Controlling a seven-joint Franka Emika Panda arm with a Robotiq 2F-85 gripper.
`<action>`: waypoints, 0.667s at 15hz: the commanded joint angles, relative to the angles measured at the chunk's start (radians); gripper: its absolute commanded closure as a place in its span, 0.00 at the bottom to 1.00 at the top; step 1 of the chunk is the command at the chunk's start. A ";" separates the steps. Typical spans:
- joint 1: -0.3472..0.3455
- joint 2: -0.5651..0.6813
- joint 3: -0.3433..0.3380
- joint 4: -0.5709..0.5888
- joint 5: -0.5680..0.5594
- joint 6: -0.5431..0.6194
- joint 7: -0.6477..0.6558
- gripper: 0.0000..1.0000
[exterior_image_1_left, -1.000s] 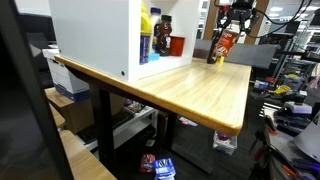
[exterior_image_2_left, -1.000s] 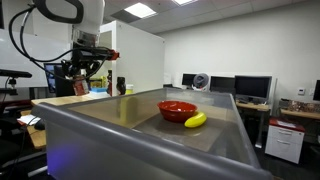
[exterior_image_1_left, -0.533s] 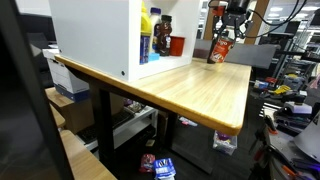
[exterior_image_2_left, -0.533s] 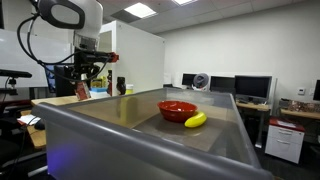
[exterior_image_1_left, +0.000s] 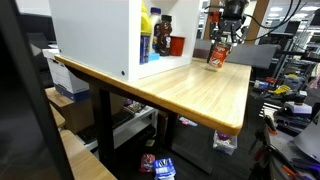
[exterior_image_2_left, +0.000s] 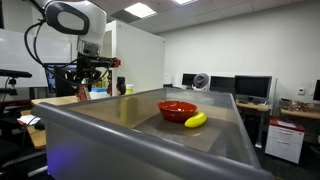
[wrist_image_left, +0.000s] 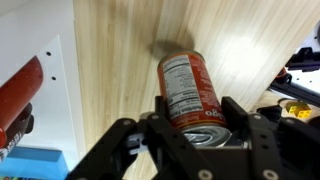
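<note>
An orange-red tin can (wrist_image_left: 187, 88) with a white nutrition label is clamped between the black fingers of my gripper (wrist_image_left: 199, 118), held over the light wooden tabletop (wrist_image_left: 130, 60). In an exterior view the can (exterior_image_1_left: 216, 55) hangs tilted under the gripper (exterior_image_1_left: 222, 40) at the far end of the table, just beside the open white cabinet (exterior_image_1_left: 95, 35). In an exterior view the gripper (exterior_image_2_left: 84, 84) with the can (exterior_image_2_left: 81, 93) shows far left, behind a grey metal tray wall.
The white cabinet holds a blue-and-yellow bottle (exterior_image_1_left: 146, 35), a dark bottle (exterior_image_1_left: 163, 35) and a red item (exterior_image_1_left: 177, 44). A red bowl (exterior_image_2_left: 177, 108) and a banana (exterior_image_2_left: 195, 120) lie in the grey tray (exterior_image_2_left: 120, 140). A red object (wrist_image_left: 20, 92) lies on the cabinet shelf.
The arm has carried the can a little down and away along the far end of the table; the grip stays the same.
</note>
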 joint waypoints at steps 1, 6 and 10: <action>-0.040 0.029 0.023 0.029 -0.005 0.008 -0.034 0.66; -0.073 0.079 0.023 0.044 -0.001 0.000 -0.003 0.66; -0.093 0.131 0.018 0.063 0.015 -0.041 0.006 0.66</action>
